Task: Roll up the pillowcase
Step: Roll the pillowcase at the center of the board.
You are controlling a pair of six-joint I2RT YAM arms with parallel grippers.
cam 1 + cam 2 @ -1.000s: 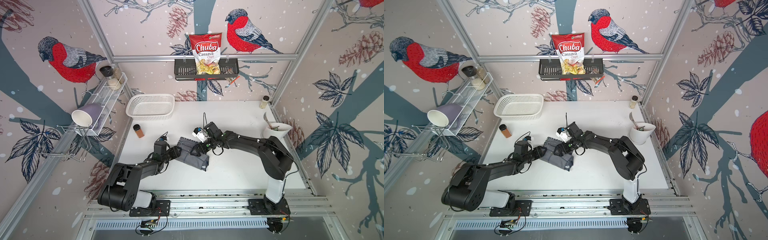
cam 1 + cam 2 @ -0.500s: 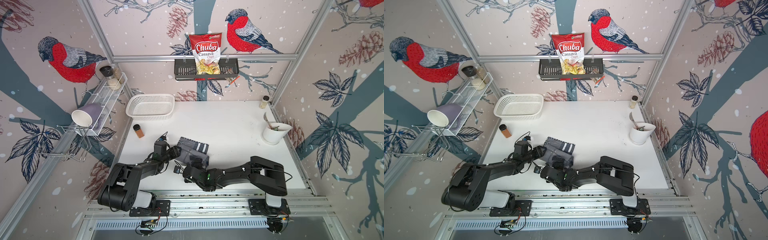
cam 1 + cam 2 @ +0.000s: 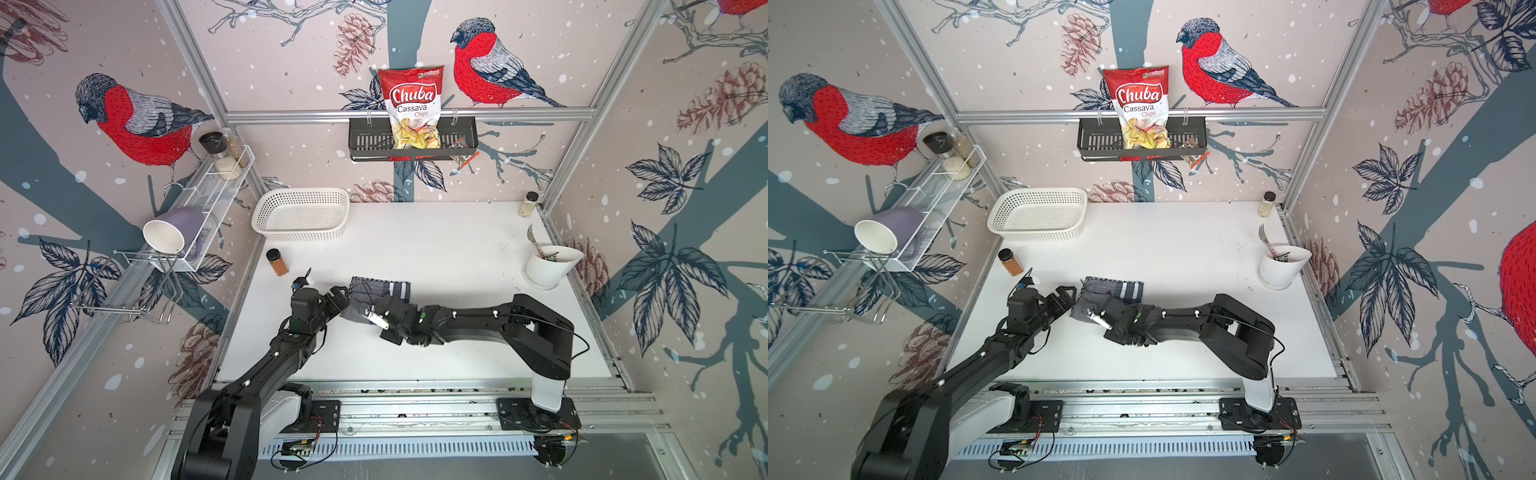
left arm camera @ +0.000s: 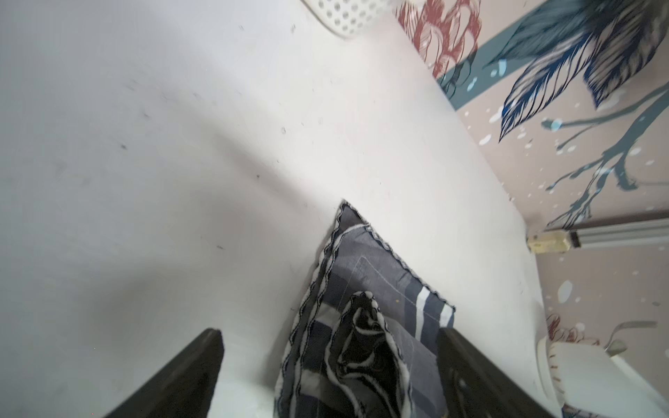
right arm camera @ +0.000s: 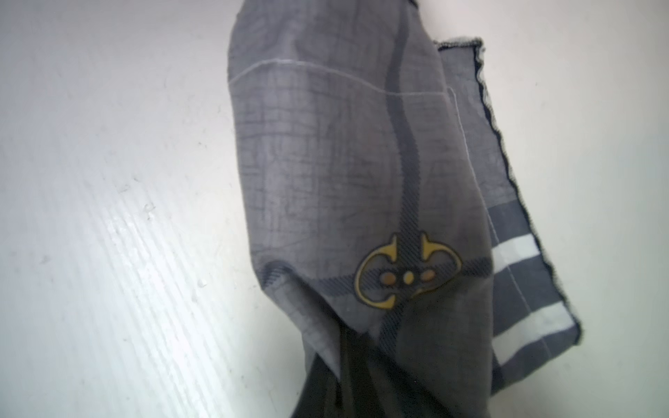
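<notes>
The white table [image 3: 436, 257] stands inside walls papered with birds and branches. The pillowcase [image 3: 380, 291] is found just at 9 o'clock of the table's centre, bunched into a short, thick bundle. In the left wrist view a coiled end [image 4: 362, 347] is seen, so most of the rolling is judged done. A flat striped flap [image 3: 1129, 289] at the bundle's 1 o'clock side is not yet wound in, and the roll looks loose.

The left gripper [image 3: 343, 297] is held at the bundle's 9 o'clock end with its jaws wide apart, one on each side of the coil and nothing clamped. The right gripper [image 3: 372, 313] is pressed against the 6 o'clock side, jaws together; cloth appears gathered into them [image 5: 344, 380].

Bare table is offered from 12 to 2 o'clock, where the roll could be carried on. The basket [image 3: 299, 237] sits at 11 o'clock, the spice jar [image 3: 277, 262] near 10, and the white cup [image 3: 548, 270] well apart at 3. The left table edge lies near.
</notes>
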